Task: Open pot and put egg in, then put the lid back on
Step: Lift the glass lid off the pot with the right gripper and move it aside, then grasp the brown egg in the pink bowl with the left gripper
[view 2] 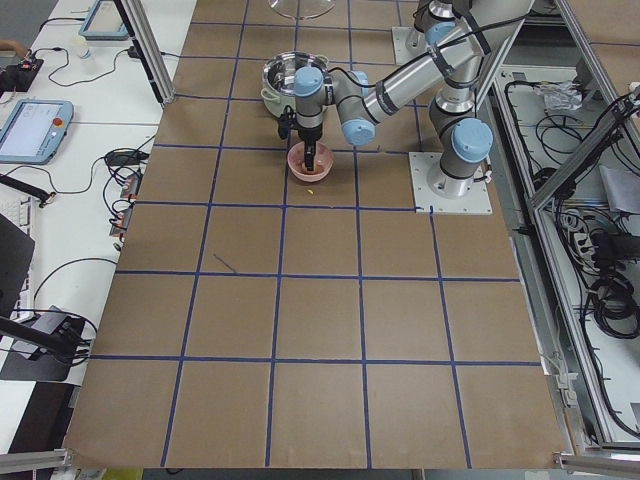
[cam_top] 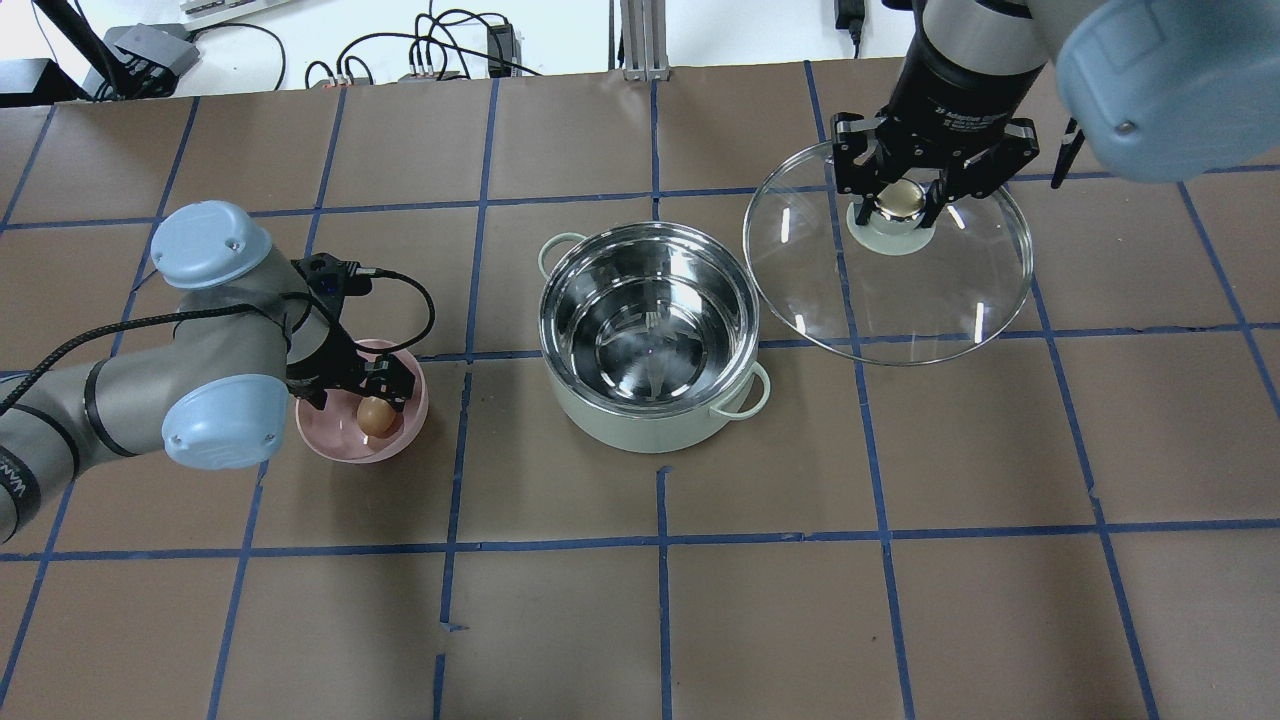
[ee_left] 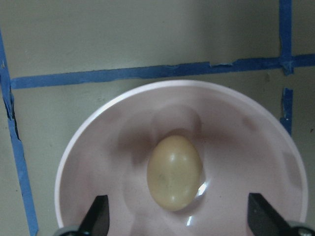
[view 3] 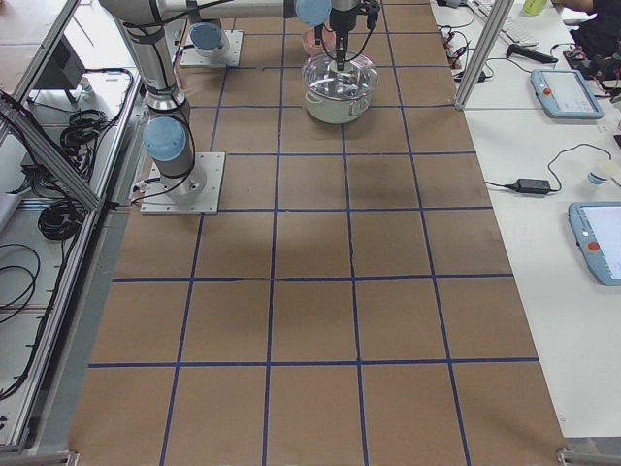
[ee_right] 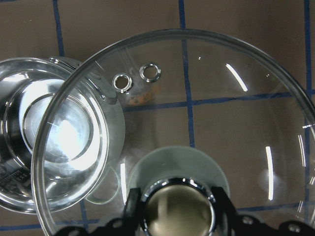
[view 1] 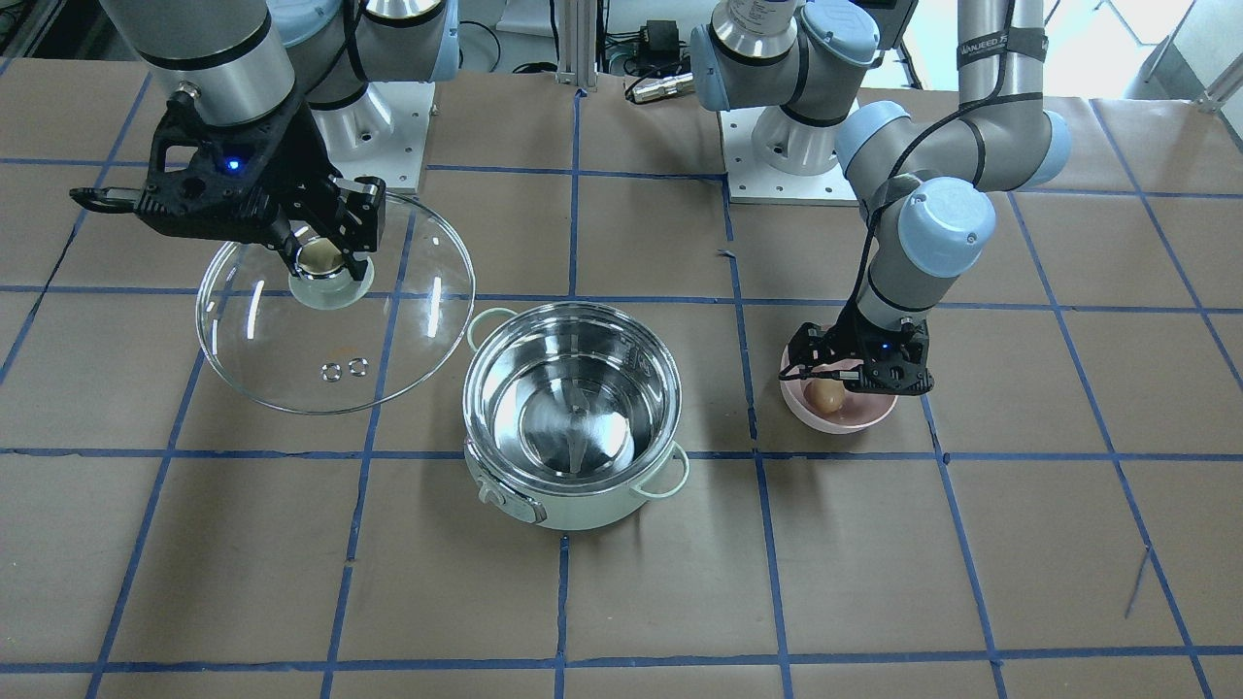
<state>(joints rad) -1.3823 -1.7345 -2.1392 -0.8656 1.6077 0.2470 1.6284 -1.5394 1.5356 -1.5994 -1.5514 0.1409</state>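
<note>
Left wrist-mounted view: looks straight down on the egg in the pink bowl, centred between the wide-open fingers of the left pincer, long axis crossways to their closing line. Calls for a short drop, minding the bowl's wall by each fingertip. Beyond: open pot close by on the table, and past it the lid, held in the air, gripped at its knob by the right pincer.

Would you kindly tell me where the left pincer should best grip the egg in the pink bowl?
Take the egg across its narrow middle, straight down from above: it lies on its side in the pink bowl, whose wall blocks side approaches. The open left pincer straddles it.
</note>
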